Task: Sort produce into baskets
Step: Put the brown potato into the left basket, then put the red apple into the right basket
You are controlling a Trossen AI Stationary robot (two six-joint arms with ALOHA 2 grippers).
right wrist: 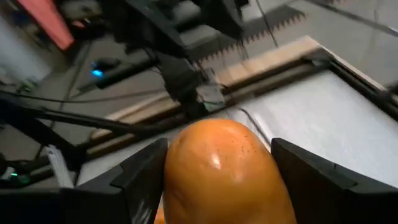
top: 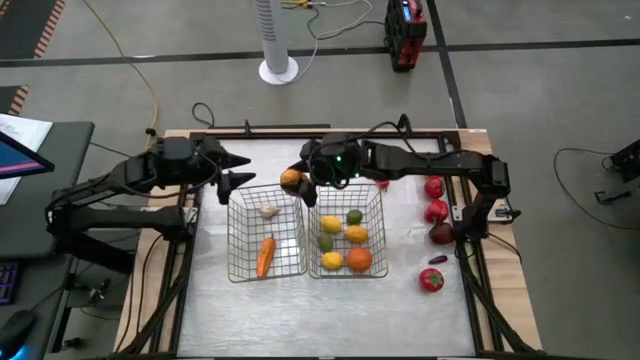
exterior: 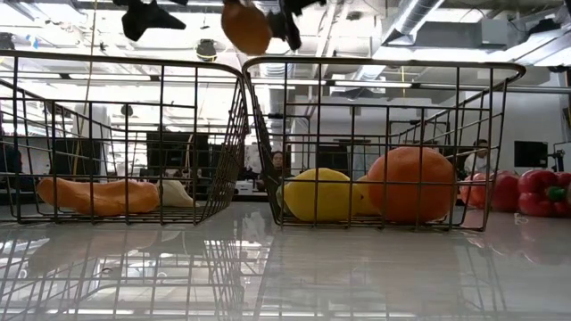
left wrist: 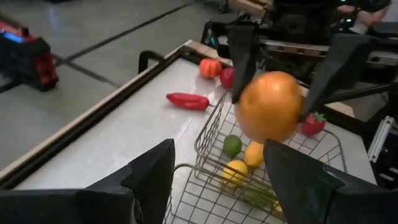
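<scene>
Two wire baskets stand side by side: the left basket (top: 243, 240) holds a carrot (top: 265, 255) and a whitish bulb (top: 269, 210), and the right basket (top: 378, 225) holds yellow, green and orange pieces. My right gripper (top: 303, 178) is shut on a round orange fruit (top: 291, 180) above the baskets' far rims, where the two meet. The fruit also shows in the low view (exterior: 246, 27). My left gripper (top: 236, 172) is open and empty just left of the fruit, above the left basket's far left corner. Its fingers show in the left wrist view (left wrist: 217, 180). My right gripper pinches the orange fruit by two opposite sides (left wrist: 249, 109) between its two fingers (left wrist: 244, 53). The fingers reach in from the table's right side, slanting a little downward. The fruit is lifted clear above the basket rims and fills the gap between the fingers (right wrist: 146, 177).
Several red pieces (top: 436, 211) lie on the table right of the right basket, one (top: 431, 280) nearer the front. A long red pepper (left wrist: 188, 100) lies behind the right basket. Bare tabletop lies in front of both baskets.
</scene>
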